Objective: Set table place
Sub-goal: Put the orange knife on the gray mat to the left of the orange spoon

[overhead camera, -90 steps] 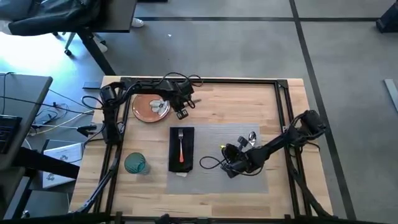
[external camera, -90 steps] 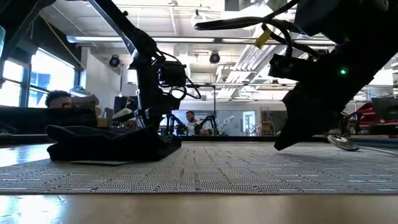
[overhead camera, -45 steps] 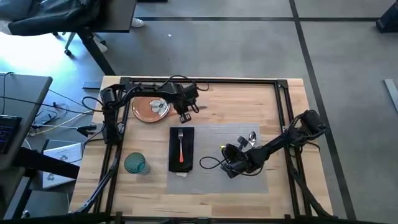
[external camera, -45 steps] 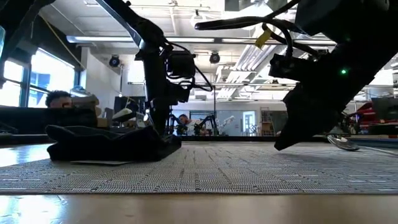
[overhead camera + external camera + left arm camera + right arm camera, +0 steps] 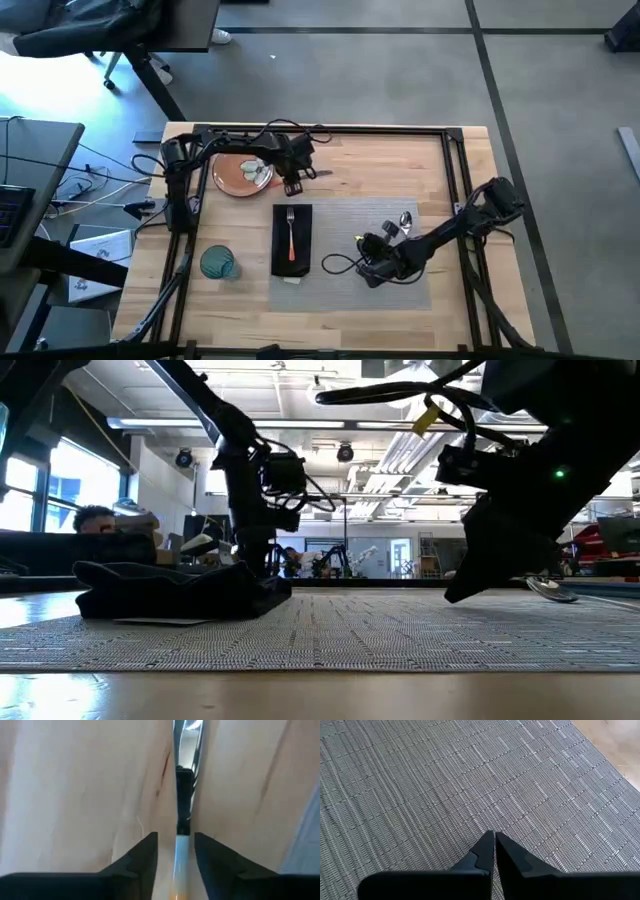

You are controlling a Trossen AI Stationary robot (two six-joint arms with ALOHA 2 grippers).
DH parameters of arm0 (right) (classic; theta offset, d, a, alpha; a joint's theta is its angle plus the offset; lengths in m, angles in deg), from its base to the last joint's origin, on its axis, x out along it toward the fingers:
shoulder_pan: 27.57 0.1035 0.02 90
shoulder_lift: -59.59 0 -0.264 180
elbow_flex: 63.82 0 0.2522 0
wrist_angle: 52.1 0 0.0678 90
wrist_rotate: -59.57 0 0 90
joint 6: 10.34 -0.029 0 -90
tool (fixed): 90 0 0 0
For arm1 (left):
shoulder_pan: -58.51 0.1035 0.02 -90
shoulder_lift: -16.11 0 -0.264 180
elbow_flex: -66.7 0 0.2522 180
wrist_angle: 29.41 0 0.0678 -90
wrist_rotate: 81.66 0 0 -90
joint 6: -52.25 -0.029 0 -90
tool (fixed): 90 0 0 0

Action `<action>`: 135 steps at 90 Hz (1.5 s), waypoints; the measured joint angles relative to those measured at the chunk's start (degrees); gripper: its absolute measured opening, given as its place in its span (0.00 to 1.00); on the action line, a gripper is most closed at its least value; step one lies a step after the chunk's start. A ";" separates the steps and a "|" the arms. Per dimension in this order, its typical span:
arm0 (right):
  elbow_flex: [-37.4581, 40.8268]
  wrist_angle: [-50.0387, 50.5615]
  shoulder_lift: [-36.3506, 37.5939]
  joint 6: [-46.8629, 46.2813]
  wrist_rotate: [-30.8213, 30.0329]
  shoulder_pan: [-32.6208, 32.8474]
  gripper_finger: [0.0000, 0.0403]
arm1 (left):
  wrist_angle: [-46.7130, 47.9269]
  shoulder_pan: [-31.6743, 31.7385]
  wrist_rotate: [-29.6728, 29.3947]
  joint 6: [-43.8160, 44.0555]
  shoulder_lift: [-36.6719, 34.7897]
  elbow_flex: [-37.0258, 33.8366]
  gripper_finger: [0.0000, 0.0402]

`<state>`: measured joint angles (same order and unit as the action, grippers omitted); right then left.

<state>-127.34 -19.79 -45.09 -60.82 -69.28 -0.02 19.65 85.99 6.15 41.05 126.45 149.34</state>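
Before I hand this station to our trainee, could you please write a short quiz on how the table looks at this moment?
1. True or false: the orange-handled silver fork lies on the black cloth napkin.
2. What is the right gripper, fingers shut, poised over? A) the grey woven placemat B) a white bowl C) bare wood
3. Fill in: the left gripper, beside the round orange-brown plate, has a piece of silver cutlery ___ its open fingers.

Key: 1 true; 2 A; 3 between.
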 joint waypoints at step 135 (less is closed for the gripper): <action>-0.02 -0.03 0.00 0.00 -0.39 0.13 0.00 | -18.40 -3.66 -2.97 -1.92 -7.92 -13.12 0.01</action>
<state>-127.36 -19.82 -45.09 -60.82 -69.67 0.11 1.25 82.33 3.18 39.13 118.53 136.23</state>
